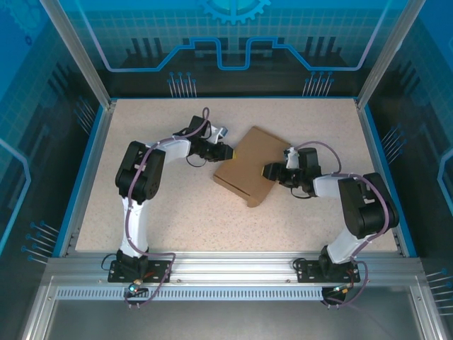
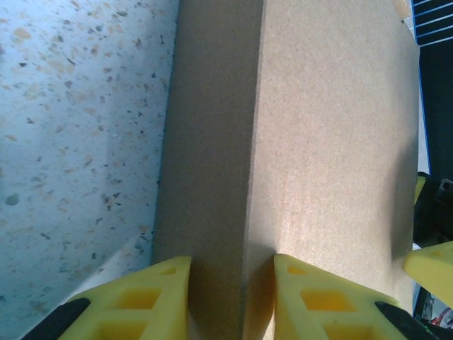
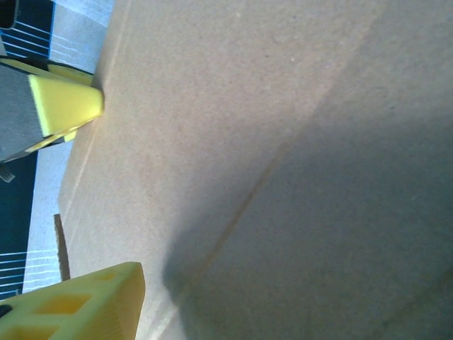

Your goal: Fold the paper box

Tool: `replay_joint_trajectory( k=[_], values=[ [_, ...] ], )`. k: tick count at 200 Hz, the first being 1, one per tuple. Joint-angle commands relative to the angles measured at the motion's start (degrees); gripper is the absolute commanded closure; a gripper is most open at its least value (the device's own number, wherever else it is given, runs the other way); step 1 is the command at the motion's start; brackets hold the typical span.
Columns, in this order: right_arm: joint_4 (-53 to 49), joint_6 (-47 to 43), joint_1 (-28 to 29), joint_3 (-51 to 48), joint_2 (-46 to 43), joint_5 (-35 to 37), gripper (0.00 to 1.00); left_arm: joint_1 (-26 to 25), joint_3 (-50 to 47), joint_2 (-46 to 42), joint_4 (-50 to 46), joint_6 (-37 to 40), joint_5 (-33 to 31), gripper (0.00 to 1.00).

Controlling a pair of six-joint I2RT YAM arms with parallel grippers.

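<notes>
Broadly, the pale speckled worktop (image 1: 170, 205) carries one thing: the paper box (image 1: 253, 164), a plain brown, shallow rectangular shell of corrugated cardboard. It lies flat a little right of centre, turned cornerwise to the worktop's edges. Its lid panel looks down and level, with a slight lip along the near-left edge. From that I judge the folding to be far along, and the step in hand to be squaring or seating an edge rather than raising walls.

That would explain how the arms are placed — one on each side with the box between them, so a push from one is met by the other and the light cardboard cannot skate away. The left tool (image 1: 228, 151), black with yellow fingers, meets the box's far-left side. The matching right tool (image 1: 272, 172) meets the opposite, right-hand side.

From the left wrist, the two yellow fingers (image 2: 141, 304) straddle the crease where the darker side wall turns into the lit top panel, one finger at each face — a placing suited to pinching that fold sharp. The jaws stand narrowly apart with cardboard between them; whether they truly clamp it I cannot tell. From the right wrist, one yellow finger (image 3: 85, 301) lies beside the broad panel and its partner is hidden by cardboard, so though this tool is part open, I cannot tell whether it is gripping either.
</notes>
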Motion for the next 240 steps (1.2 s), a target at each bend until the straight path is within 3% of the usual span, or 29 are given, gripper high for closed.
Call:
replay_joint_trajectory(
  k=[1,58,86,107,149,177,240],
  values=[
    [0.78,-1.59,-1.64,-1.40,-2.84,-3.05,0.33,-1.75,-1.94,1.61,-6.83,0.13,-3.24,0.71],
    [-1.99,-1.71,-3.77,-1.84,-2.68,-2.93,0.36,-1.73,-3.13,1.52,-6.27,-1.10,-4.33,0.75],
    [-0.50,-0.93,-5.87,-3.83,-3.30,-3.96,0.42,-1.56,-4.13,0.91,-5.41,-2.26,-4.77,0.78],
    [-0.22,-0.54,-5.96,-4.29,-5.04,-4.34,0.51,-1.21,-5.03,0.65,-4.36,-3.42,-4.68,0.79],
    [2.39,2.24,-5.23,-4.24,-8.56,-6.06,0.80,-1.20,-7.47,-0.27,-1.84,-6.10,-3.41,0.79],
    [2.79,4.50,-3.70,-3.45,-12.92,-6.12,0.93,-1.21,-9.25,-0.88,-0.58,-7.62,-1.94,0.80],
    [-7.77,4.07,2.37,4.02,-22.17,-0.50,0.91,-2.27,-11.88,-2.44,3.25,-10.87,4.33,0.78]
  ],
)
